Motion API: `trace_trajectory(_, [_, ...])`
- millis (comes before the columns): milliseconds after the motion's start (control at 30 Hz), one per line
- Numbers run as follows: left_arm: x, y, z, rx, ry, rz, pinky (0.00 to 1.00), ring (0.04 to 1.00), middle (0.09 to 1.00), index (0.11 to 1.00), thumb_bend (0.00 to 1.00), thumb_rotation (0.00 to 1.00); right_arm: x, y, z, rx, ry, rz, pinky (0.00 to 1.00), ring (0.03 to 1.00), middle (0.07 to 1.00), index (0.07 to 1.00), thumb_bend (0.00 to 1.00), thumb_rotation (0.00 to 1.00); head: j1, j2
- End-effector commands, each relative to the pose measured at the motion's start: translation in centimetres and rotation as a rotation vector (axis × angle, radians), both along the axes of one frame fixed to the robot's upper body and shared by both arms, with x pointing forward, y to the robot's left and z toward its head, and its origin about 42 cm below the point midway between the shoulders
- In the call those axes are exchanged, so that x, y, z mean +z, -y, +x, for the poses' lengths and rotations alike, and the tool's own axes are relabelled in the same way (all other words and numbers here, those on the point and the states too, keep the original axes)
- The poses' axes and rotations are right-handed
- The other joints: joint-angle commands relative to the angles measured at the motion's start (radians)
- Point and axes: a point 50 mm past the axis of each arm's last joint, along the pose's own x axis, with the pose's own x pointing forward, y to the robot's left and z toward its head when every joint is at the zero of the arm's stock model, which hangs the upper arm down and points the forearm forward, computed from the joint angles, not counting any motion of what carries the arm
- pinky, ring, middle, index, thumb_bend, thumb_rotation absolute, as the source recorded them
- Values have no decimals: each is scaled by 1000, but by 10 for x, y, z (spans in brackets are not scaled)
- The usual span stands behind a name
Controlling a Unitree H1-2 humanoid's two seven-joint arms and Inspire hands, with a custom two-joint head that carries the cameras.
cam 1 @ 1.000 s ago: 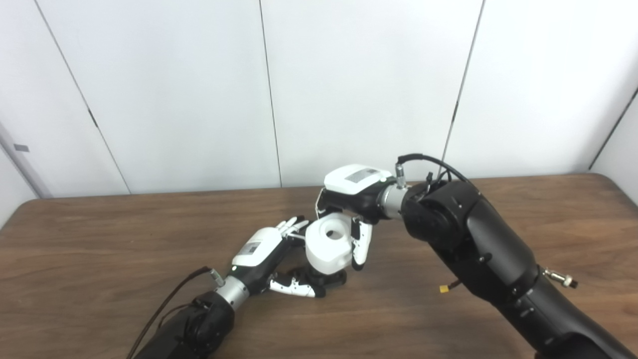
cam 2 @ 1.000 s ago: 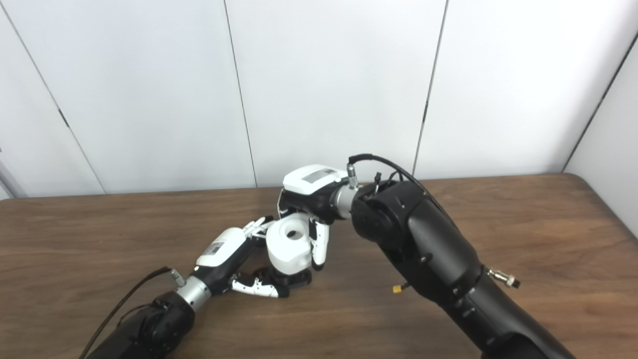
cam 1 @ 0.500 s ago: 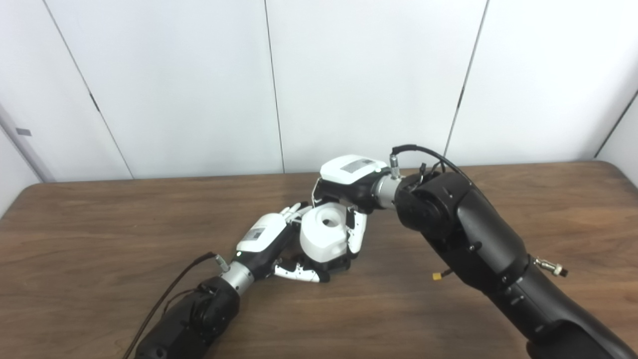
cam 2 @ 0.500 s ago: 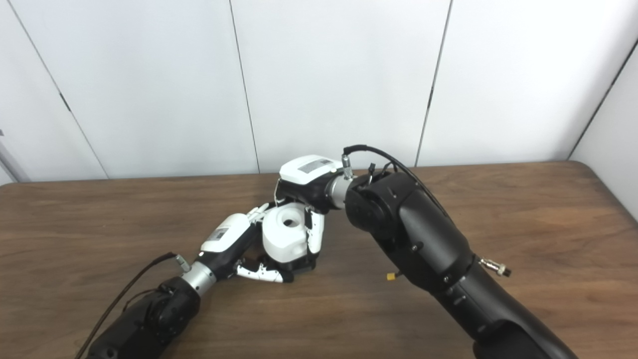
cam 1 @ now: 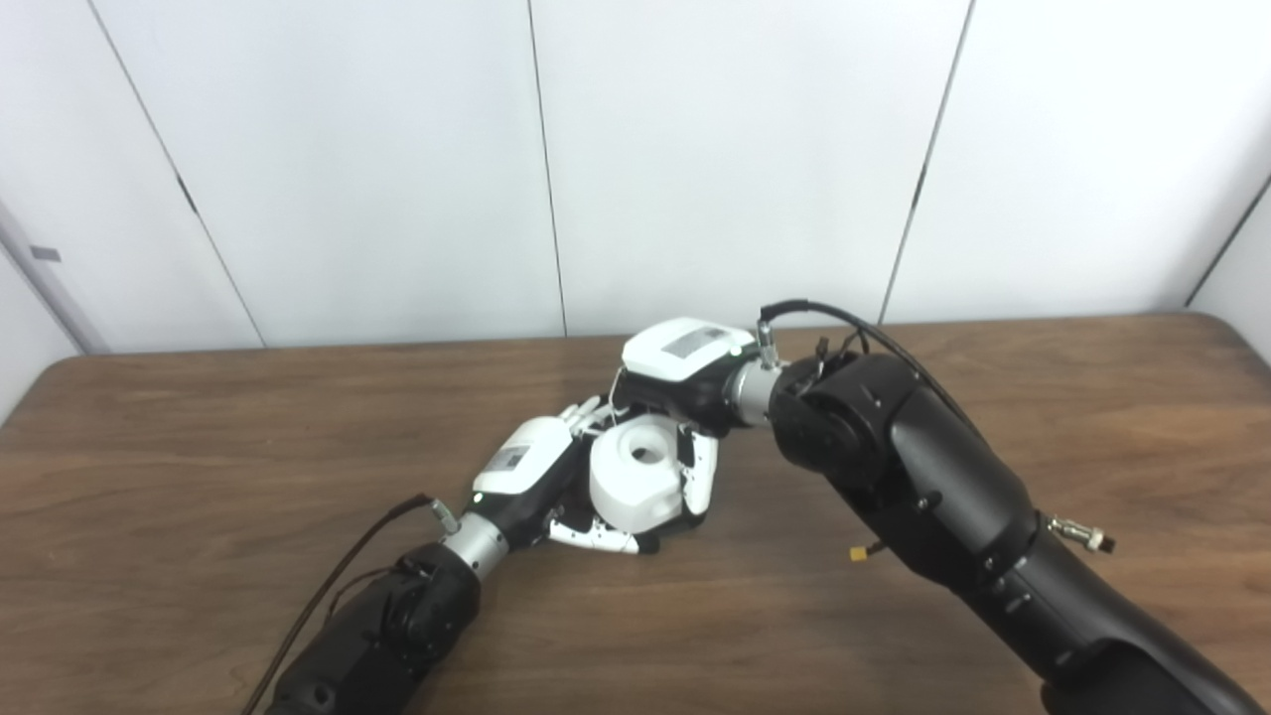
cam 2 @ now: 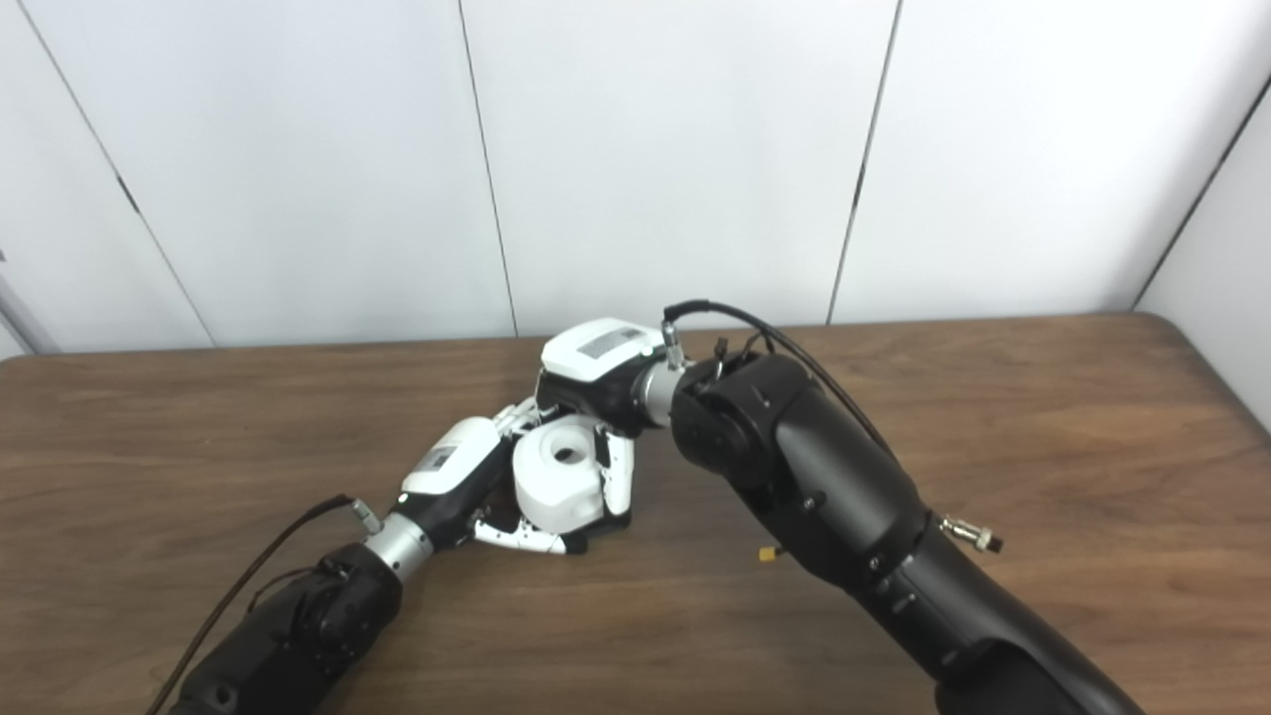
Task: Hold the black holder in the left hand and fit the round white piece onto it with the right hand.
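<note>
The round white piece [cam 1: 642,481] with a hole in its top stands near the middle of the wooden table [cam 1: 199,437]. My right hand [cam 1: 685,397] reaches over it from the right and is shut on it, with fingers [cam 1: 701,472] down its right side. The black holder [cam 1: 667,528] is almost hidden under the white piece; only a dark edge shows at its base. My left hand [cam 1: 536,477] is wrapped around the base from the left, thumb [cam 1: 596,537] along the front, shut on the holder. The same scene shows in the right eye view, with the white piece [cam 2: 558,484] between both hands.
A black cable [cam 1: 338,586] runs along my left forearm. My right forearm [cam 1: 923,487] crosses the table's right half, with a small yellow connector [cam 1: 856,553] hanging under it. White wall panels stand behind the table's far edge.
The white piece has come down in my right hand until it covers the black holder. The camera has also shifted, so the whole picture moved a little.
</note>
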Motion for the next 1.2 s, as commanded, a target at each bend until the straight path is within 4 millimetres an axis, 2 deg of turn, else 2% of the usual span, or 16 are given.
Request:
trace_trajectory(0, [-58, 18, -42, -64, -190, 142, 1000, 1000, 955, 481, 525, 70, 9, -12, -3, 58, 31, -14, 660, 642, 605, 481, 524, 137, 1, 0])
trace_trajectory(367, [-58, 17, -45, -60, -187, 143, 1000, 1000, 954, 482, 525, 69, -5, -11, -8, 71, -2, -51, 658, 627, 581, 479, 525, 136, 1, 2])
trace_trajectory(433, [-58, 17, -45, -61, -188, 144, 1000, 1000, 954, 482, 525, 69, -2, -9, -8, 67, 3, -50, 653, 646, 616, 487, 524, 143, -1, 1])
trace_trajectory(500, [-58, 17, -44, -60, -192, 144, 1000, 1000, 956, 482, 525, 70, 1, -7, -8, 65, 10, -36, 637, 689, 709, 731, 794, 228, -2, 0])
trace_trajectory(600, [-58, 15, -43, -52, -197, 139, 1000, 1000, 955, 482, 525, 70, 5, -4, -8, 58, 29, 11, 627, 740, 815, 897, 903, 257, -2, 0])
trace_trajectory(700, [-57, 15, -43, -51, -190, 135, 1000, 1000, 953, 482, 525, 68, 11, -2, -8, 50, 48, 54, 631, 775, 868, 964, 927, 255, -3, 0])
trace_trajectory(1167, [-56, 9, -42, -51, -192, 140, 1000, 1000, 952, 481, 525, 69, 20, -1, -5, 35, 73, 86, 635, 785, 874, 959, 951, 236, -9, 2])
